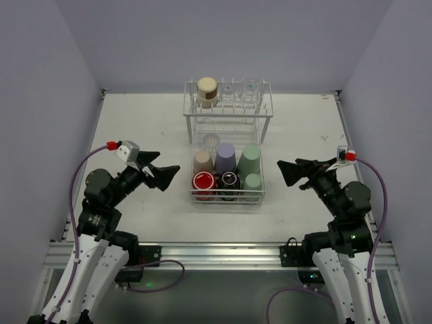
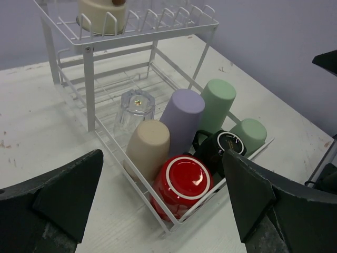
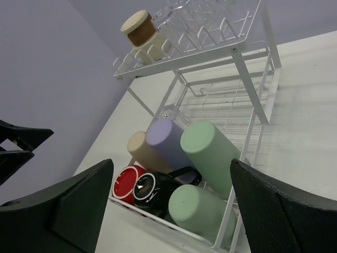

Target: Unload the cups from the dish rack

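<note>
1. The dish rack (image 1: 191, 192) is seen at the middle of the desk (image 1: 135, 128), between the two arms, with its low basket toward the arms and its raised shelf at the far end.
2. The left pincer (image 1: 173, 177) and the right pincer (image 1: 283, 174) are both held wide and empty. Each is set just outside one long side of the basket, level with its near row.
3. In that near row, the red cup (image 1: 203, 181) is found nearest the left pincer, the small pale green cup (image 1: 252, 182) nearest the right pincer, and the black cup (image 1: 230, 180) between them.
4. The basket cups are seen upside down, their long axes running up and down, so roughly across each pincer's inward line.
5. A reach over the wire wall from above is judged to be needed, since the side is barred.
6. A tan cup (image 1: 207, 91) and clear cups (image 1: 233, 91) are left on the shelf, well apart from both pincers.
</note>
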